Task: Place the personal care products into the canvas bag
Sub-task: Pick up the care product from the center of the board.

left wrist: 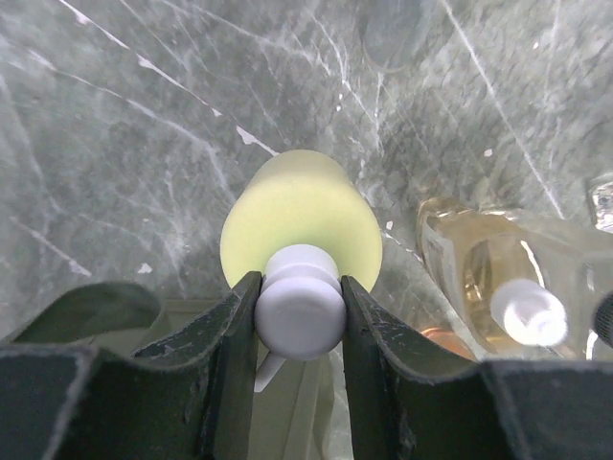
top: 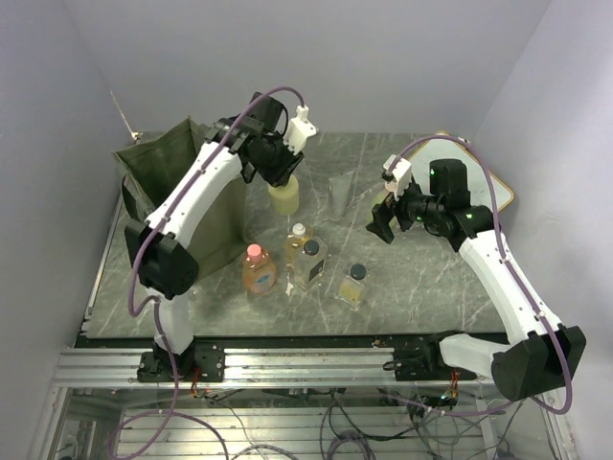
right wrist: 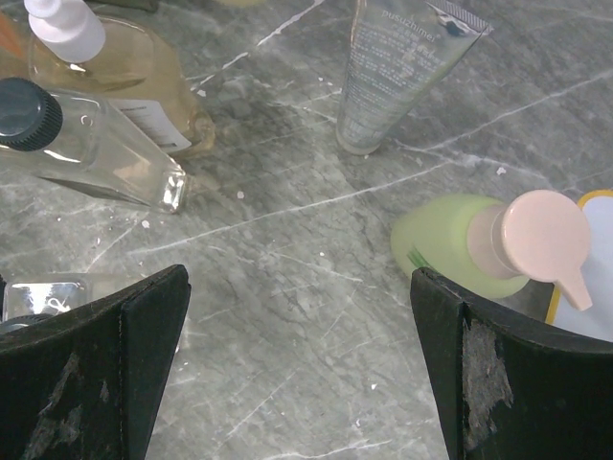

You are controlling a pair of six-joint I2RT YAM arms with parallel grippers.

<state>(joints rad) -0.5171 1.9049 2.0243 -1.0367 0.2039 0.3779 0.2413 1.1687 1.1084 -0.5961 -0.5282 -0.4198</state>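
"Reaching up and forward with my left arm, elbow bent, wrist tipped down over the table (top: 421, 278); my left claw (left wrist: 299, 287) is clamped on the white pump cap of the cream bottle (left wrist: 302, 201), one finger each side; the bottle's upright, straight below the claw; honestly can't tell if its base touches the table" (me)

"ok, and where's the bag in all this?" (benchguy)

"canvas bag (top: 163, 172) stands upright at the back left; my left forearm crosses in front of it; the cream bottle is just beside the bag's right side, outside it; the orange bottle (top: 259, 271) stands near the bag's front corner, well below that claw in the top view" (me)

"right side?" (benchguy)

"right arm comes in from the right, elbow bent, wrist pointing toward the middle of the table; my right claw (right wrist: 297, 278) is spread wide with only bare marble between the fingers; the yellow-green bottle (right wrist: 445, 244) with its pink pump is just beside one finger, next to the whiteboard (right wrist: 584, 316) edge; the grey tube (right wrist: 402, 67) is upright farther ahead; a clear square bottle (right wrist: 96, 153) with a dark cap and an amber bottle (right wrist: 124, 67) with a white cap are off toward the other finger's side, touching or nearly so" (me)
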